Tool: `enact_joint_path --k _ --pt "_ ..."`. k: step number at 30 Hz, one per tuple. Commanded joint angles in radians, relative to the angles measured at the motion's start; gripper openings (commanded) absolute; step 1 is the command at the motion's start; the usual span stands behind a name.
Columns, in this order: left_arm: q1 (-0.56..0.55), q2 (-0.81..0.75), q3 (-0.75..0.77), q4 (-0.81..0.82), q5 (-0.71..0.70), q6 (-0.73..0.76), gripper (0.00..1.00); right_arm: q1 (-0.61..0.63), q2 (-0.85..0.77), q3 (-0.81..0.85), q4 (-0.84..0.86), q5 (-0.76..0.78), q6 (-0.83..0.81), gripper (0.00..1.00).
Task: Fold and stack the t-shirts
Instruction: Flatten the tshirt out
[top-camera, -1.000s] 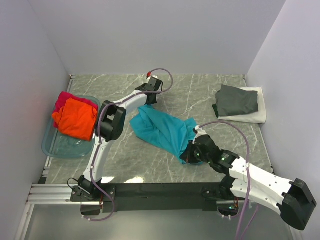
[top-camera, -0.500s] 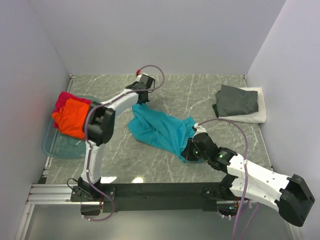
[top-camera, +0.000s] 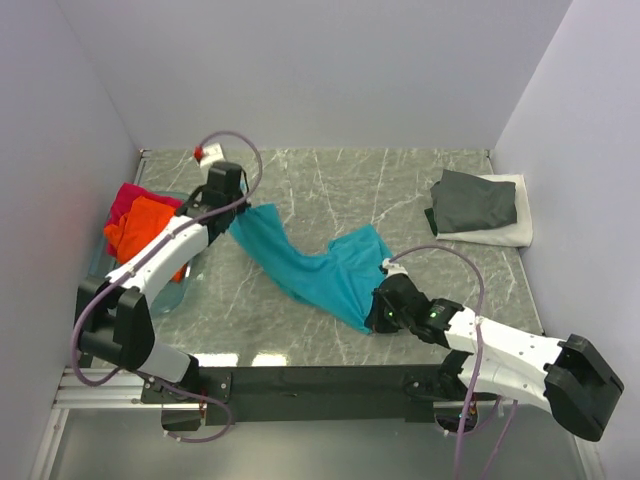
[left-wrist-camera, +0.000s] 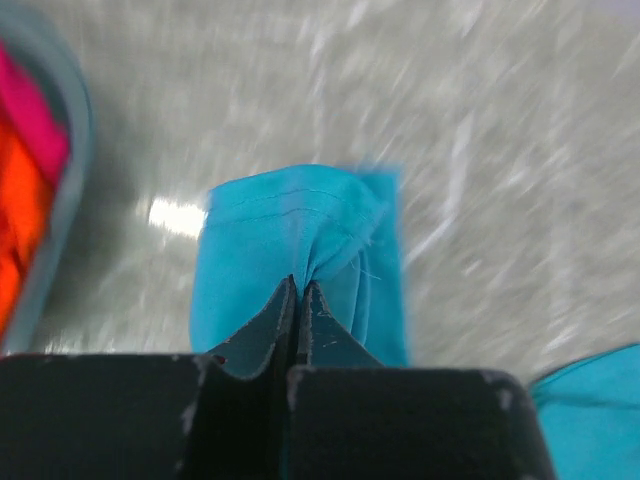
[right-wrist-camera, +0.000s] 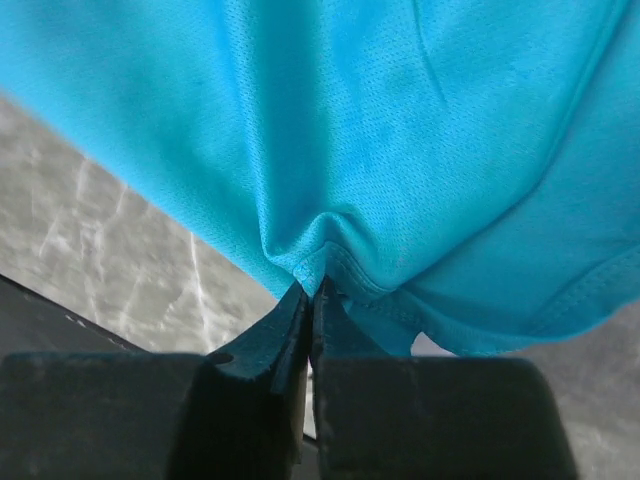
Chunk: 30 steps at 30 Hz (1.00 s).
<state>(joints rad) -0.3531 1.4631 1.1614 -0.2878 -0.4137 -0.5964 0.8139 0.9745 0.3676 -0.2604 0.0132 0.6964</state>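
Teal t-shirt (top-camera: 312, 268) centre frame: soft, light, limp (sags between grips). Left gripper (left-wrist-camera: 300, 288) and right gripper (right-wrist-camera: 310, 292) each clamped on an edge; hem corners look like the best hold.

A robot lab cell: marble-look table (top-camera: 400, 185) boxed in by plain white walls (top-camera: 320, 70).

The teal shirt (top-camera: 315, 268) stretches as a rumpled band, one end pinched in the closed jaws of the left gripper (left-wrist-camera: 300, 285), the other in those of the right gripper (right-wrist-camera: 310, 287). The orange shirt (top-camera: 140, 230) and magenta shirt (top-camera: 125, 197) lie heaped just left of the left jaws. The grey shirt (top-camera: 472, 202) lies folded on the white shirt (top-camera: 510, 234), well beyond the right jaws.
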Motion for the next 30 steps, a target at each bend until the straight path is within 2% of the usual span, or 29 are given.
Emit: enact_joint_path --k 1,3,4,6,7,9,14,15,21,30 --pt "-0.006 0.022 -0.123 -0.036 0.049 -0.048 0.01 0.016 -0.013 0.031 -0.025 -0.006 0.003 0.19" --pt "-0.006 -0.003 -0.199 -0.018 0.073 -0.052 0.01 0.016 -0.031 0.092 -0.071 0.031 -0.024 0.34" --pt "-0.009 -0.013 -0.221 -0.011 0.084 -0.054 0.01 0.016 -0.037 0.117 -0.112 0.047 -0.034 0.46" --pt "-0.012 -0.040 -0.264 -0.008 0.099 -0.057 0.01 0.016 -0.060 0.189 -0.137 0.088 -0.064 0.55" --pt "-0.017 -0.047 -0.273 -0.014 0.098 -0.059 0.01 0.014 -0.066 0.212 -0.149 0.106 -0.073 0.62" --pt "-0.017 -0.063 -0.298 -0.025 0.093 -0.062 0.01 0.007 -0.062 0.273 -0.146 0.163 -0.106 0.67" --pt "-0.017 -0.095 -0.333 -0.028 0.105 -0.066 0.01 -0.074 0.064 0.381 -0.106 0.195 -0.179 0.68" --pt "-0.017 -0.099 -0.336 -0.028 0.105 -0.068 0.01 -0.122 0.084 0.389 -0.099 0.194 -0.201 0.68" --pt "-0.017 -0.147 -0.379 -0.025 0.112 -0.078 0.01 -0.314 0.210 0.406 0.022 0.073 -0.270 0.67" --pt "-0.017 -0.158 -0.414 -0.016 0.124 -0.083 0.01 -0.435 0.420 0.442 0.180 -0.045 -0.308 0.66"
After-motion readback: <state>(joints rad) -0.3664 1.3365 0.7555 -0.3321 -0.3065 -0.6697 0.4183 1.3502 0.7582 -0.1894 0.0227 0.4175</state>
